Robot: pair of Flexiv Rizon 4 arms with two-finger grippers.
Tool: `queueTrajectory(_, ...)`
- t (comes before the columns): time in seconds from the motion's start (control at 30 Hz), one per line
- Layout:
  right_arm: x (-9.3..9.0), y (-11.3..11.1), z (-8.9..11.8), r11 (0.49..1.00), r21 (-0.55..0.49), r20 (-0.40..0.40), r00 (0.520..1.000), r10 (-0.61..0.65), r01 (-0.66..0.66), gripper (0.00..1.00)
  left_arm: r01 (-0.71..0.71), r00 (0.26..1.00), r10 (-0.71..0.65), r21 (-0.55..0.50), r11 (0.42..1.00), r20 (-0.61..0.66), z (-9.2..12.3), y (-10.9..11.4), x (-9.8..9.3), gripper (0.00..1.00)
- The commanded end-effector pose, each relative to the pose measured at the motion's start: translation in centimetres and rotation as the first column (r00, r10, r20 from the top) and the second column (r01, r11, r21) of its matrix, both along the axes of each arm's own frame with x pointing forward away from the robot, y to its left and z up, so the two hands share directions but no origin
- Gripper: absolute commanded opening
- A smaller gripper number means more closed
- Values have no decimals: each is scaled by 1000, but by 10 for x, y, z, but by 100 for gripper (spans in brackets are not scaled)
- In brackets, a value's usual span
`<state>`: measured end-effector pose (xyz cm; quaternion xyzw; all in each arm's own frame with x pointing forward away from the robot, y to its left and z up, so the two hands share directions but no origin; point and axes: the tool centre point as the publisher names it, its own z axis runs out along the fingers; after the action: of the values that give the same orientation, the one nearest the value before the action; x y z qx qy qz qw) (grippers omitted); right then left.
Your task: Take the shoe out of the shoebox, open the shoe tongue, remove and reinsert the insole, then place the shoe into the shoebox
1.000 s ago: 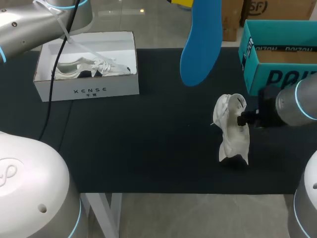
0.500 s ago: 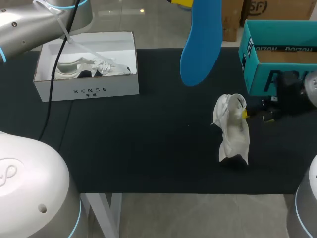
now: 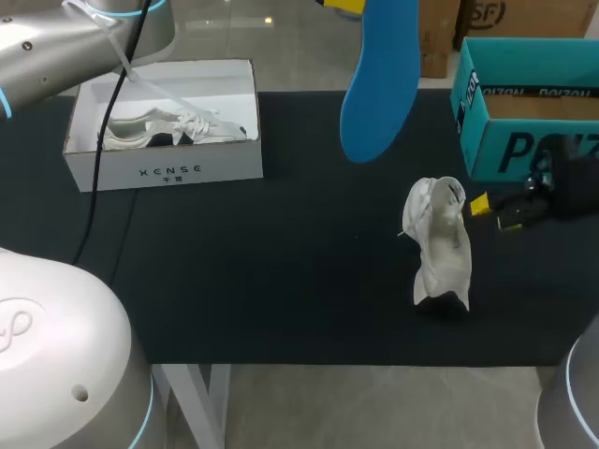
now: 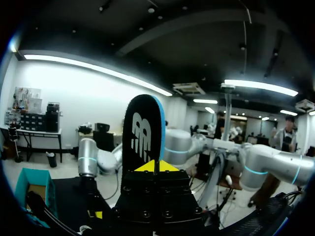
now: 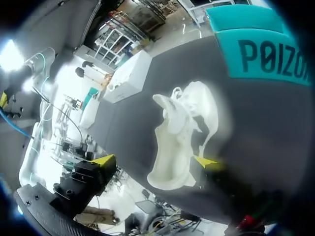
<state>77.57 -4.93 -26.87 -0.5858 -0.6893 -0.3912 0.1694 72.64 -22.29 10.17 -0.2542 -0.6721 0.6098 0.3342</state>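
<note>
Two shoeboxes sit on the black table [image 3: 281, 290]. A teal shoebox [image 3: 524, 103] is just behind and to the right of the white shoe [image 3: 437, 245]. A white shoebox [image 3: 164, 164] is well off to the shoe's left, with a second pale shoe [image 3: 154, 129] lying inside it. The white shoe itself stands propped up on the table, outside both boxes.

The right gripper [image 3: 494, 214] hangs just to the right of the shoe, fingers spread wide and gripping nothing. One yellow tip is close beside the shoe's upper but apart from it. From the right wrist, the shoe [image 5: 184, 132] shows ahead of those spread fingers, with the teal box [image 5: 261, 54] beyond it.

The left gripper [image 4: 156, 166] is up high, above and behind the shoe, clenched on the insole [image 3: 379, 79]. From overhead the insole shows its blue face. From the left wrist, its dark printed face [image 4: 142, 132] rises upright from between the yellow tips.
</note>
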Motion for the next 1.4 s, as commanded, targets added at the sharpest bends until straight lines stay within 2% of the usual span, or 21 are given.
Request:
queueTrajectory(0.03,9,-5,1,940,309,-46,985,166,-144,100,-1,1000,1,1,1000,1,0,0,0,0)
queueTrajectory(0.47,10,20,26,827,497,-72,937,341,-263,100,-1,1000,1,1,1000,1,0,0,0,0)
queueTrajectory(0.6,9,22,33,822,505,-87,932,351,-263,100,-1,1000,1,1,1000,1,0,0,0,0)
queueTrajectory(0.67,10,23,39,831,499,-120,930,347,-246,100,-1,1000,1,1,1000,1,0,0,0,0)
queueTrajectory(0.73,11,26,43,817,525,-156,917,368,-239,100,-1,1000,1,1,1000,1,0,0,0,0)
queueTrajectory(1.17,9,40,71,813,559,-264,893,365,-167,100,-1,1000,1,1,1000,1,0,0,0,0)
queueTrajectory(1.27,8,42,74,803,578,-274,894,355,-141,100,-1,1000,1,1,1000,1,0,0,0,0)
queueTrajectory(1.4,9,43,76,780,617,-212,932,295,-107,100,-1,1000,1,1,1000,1,0,0,0,0)
